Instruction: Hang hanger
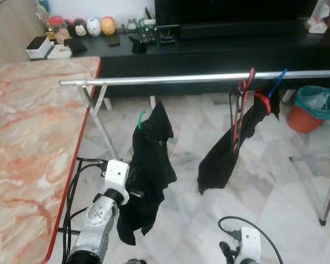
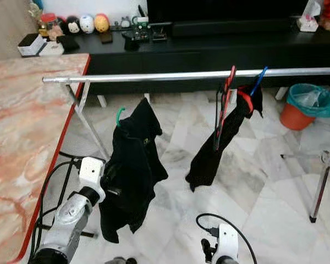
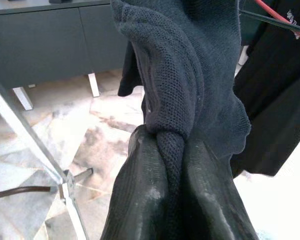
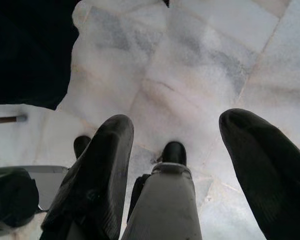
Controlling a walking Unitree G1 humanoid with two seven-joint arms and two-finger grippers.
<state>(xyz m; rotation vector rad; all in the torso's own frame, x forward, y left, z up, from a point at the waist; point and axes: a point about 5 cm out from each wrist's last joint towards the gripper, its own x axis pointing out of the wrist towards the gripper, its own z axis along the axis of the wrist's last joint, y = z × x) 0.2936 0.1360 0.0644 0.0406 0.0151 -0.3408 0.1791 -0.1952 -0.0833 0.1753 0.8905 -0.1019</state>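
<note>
A: Where is the hanger now?

B: The green hanger [image 1: 141, 117] carries a black garment [image 1: 149, 165] below the steel rail [image 1: 198, 78], its hook not yet on it. The left gripper [image 3: 176, 165] is clamped on a fold of the cloth, not on the hanger itself.

A: What can go wrong?

B: I think the cloth can slip or the hanger can tilt, so the hook misses the rail. The right gripper [image 4: 175, 150] hangs low with its fingers apart, holding nothing.
</note>
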